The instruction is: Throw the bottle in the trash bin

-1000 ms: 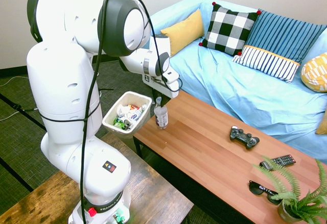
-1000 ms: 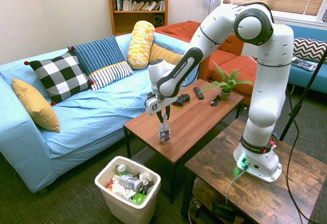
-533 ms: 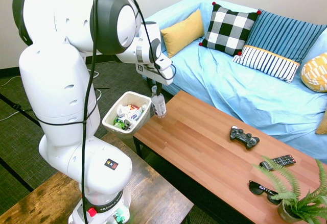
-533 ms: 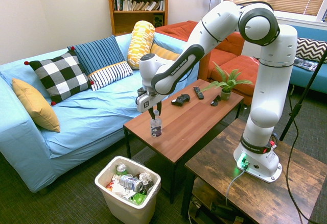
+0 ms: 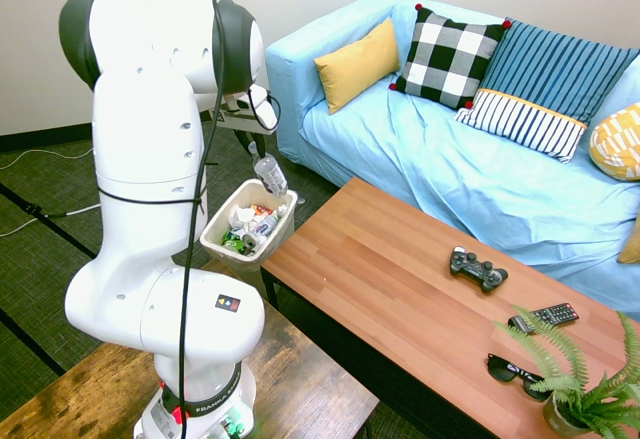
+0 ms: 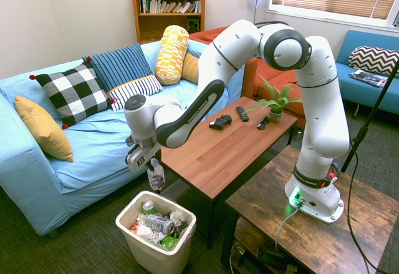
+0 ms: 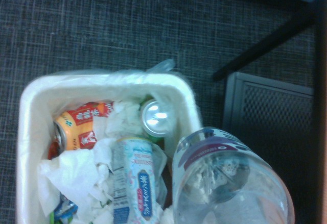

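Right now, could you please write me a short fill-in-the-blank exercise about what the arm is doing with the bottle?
1. The gripper is shut on the ____.
2. The bottle hangs above the trash ____.
3. The trash bin stands on the floor between the wooden table and the ____ sofa.
4. On the table, the game controller lies beside a remote and ____.

Missing words: bottle; bin; blue; sunglasses
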Action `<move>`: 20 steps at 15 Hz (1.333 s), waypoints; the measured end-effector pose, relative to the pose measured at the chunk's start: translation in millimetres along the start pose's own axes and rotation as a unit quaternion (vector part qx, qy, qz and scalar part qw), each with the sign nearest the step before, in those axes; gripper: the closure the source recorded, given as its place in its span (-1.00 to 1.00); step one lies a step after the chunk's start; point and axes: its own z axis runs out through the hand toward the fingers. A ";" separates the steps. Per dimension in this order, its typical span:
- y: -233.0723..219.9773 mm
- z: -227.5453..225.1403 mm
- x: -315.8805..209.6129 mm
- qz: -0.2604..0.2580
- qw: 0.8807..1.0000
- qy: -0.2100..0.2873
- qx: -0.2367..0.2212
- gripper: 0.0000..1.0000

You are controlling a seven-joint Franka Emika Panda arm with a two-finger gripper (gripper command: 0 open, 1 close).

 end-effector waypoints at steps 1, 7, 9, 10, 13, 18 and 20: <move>-13.6 11.3 -11.7 -0.007 1.000 0.000 0.000 1.00; -52.9 69.7 -51.8 -0.028 0.999 0.009 -0.017 -1.00; -56.3 77.9 -50.0 -0.029 0.999 0.010 -0.020 -1.00; -57.5 80.4 -50.7 -0.030 0.999 0.010 -0.021 -1.00; -62.4 80.8 -56.3 -0.032 0.999 0.010 -0.020 -1.00; -66.2 80.8 -48.4 -0.027 0.999 0.020 -0.026 -1.00; -65.3 81.7 -45.2 -0.025 0.999 0.023 -0.030 -1.00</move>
